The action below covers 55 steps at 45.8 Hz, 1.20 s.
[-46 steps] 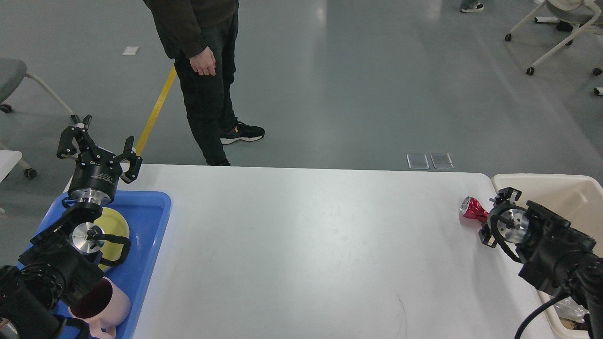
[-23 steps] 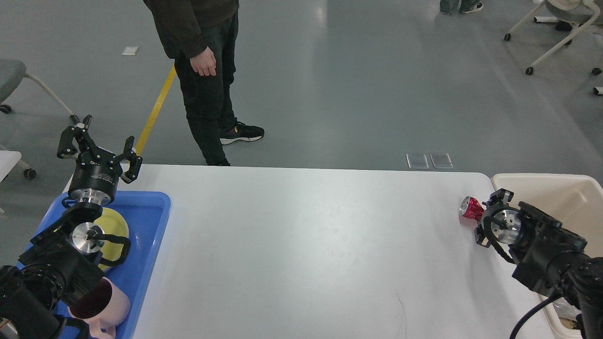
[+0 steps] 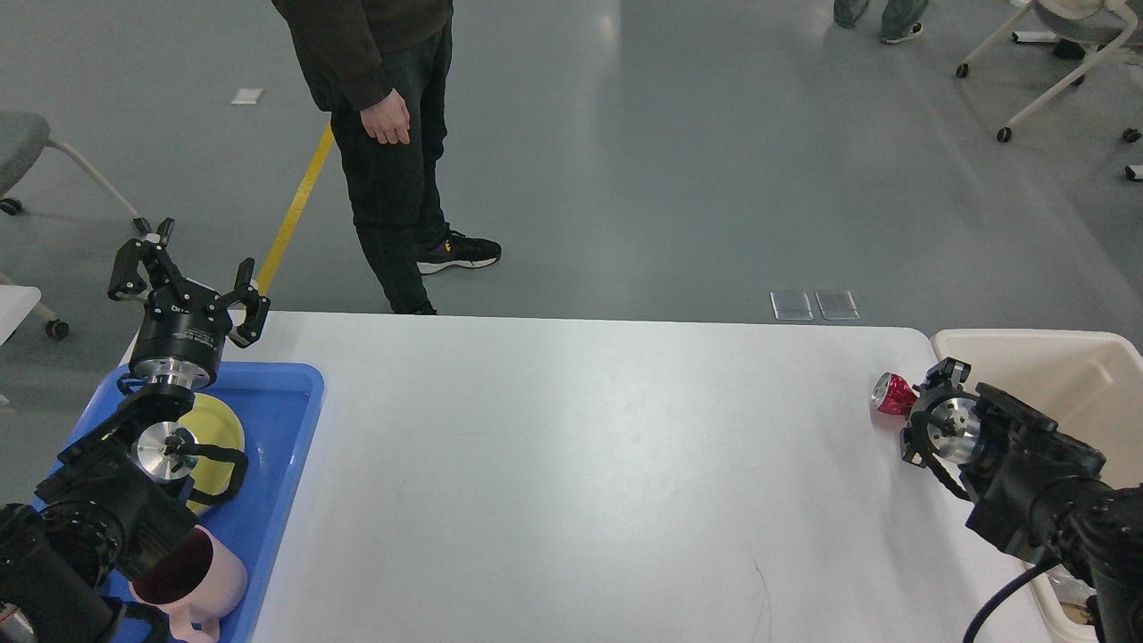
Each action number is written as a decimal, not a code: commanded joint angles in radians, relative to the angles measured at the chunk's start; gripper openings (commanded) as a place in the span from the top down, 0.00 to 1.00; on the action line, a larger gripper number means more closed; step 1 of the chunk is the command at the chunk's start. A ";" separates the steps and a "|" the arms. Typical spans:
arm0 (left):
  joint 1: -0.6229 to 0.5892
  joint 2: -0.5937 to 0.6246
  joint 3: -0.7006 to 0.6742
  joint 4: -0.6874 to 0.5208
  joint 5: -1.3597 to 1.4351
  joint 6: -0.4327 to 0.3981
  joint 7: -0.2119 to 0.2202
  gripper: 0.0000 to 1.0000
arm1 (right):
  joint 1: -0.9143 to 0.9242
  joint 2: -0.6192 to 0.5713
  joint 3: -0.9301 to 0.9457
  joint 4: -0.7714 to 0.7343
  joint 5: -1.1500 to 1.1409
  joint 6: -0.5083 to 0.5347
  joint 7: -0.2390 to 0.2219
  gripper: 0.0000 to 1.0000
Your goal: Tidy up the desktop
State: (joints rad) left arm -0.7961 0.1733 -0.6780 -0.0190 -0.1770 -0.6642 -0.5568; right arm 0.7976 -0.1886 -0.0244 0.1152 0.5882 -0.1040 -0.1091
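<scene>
The white desktop [image 3: 580,464] fills the middle of the head view. Near its far right corner lies a small red can [image 3: 891,396] with a silver end, on its side. My right gripper [image 3: 920,408] is right against the can's near end and hides part of it; the gripper is dark and seen end-on, so I cannot make out how its fingers stand. Above the table's far left corner my left gripper [image 3: 186,279] is raised and open, with nothing between its fingers.
A blue tray [image 3: 281,420] at the left edge holds a yellow plate [image 3: 219,424] and a pink mug [image 3: 201,572]. A cream bin [image 3: 1063,366] stands past the right edge. A person [image 3: 384,134] stands beyond the far edge.
My right arm has moved left toward the red can, and now covers more of it. The left arm and the can have not moved.
</scene>
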 commanded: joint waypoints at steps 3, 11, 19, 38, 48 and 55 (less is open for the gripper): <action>0.000 0.000 0.000 -0.001 0.001 0.000 0.000 0.04 | 0.000 0.008 -0.002 -0.008 -0.002 0.000 0.000 0.68; 0.000 0.000 0.000 0.001 -0.001 0.000 0.000 0.04 | 0.000 0.009 -0.002 -0.009 -0.002 -0.006 0.000 0.69; 0.000 0.000 0.000 0.001 -0.001 0.000 0.000 0.04 | 0.000 0.008 -0.003 -0.009 -0.005 -0.006 0.000 0.80; 0.000 0.000 0.000 -0.001 0.001 0.000 0.000 0.04 | 0.000 0.008 -0.003 -0.008 -0.005 -0.006 0.000 0.87; 0.000 0.000 0.000 0.001 -0.001 0.000 0.000 0.04 | 0.000 0.008 -0.003 -0.008 -0.005 -0.005 0.000 0.94; 0.000 0.000 0.000 -0.001 0.001 0.000 0.001 0.04 | 0.000 0.008 -0.003 -0.008 -0.005 -0.003 0.000 0.96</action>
State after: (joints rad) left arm -0.7961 0.1733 -0.6780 -0.0194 -0.1771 -0.6642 -0.5567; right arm 0.7976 -0.1811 -0.0277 0.1076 0.5829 -0.1078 -0.1089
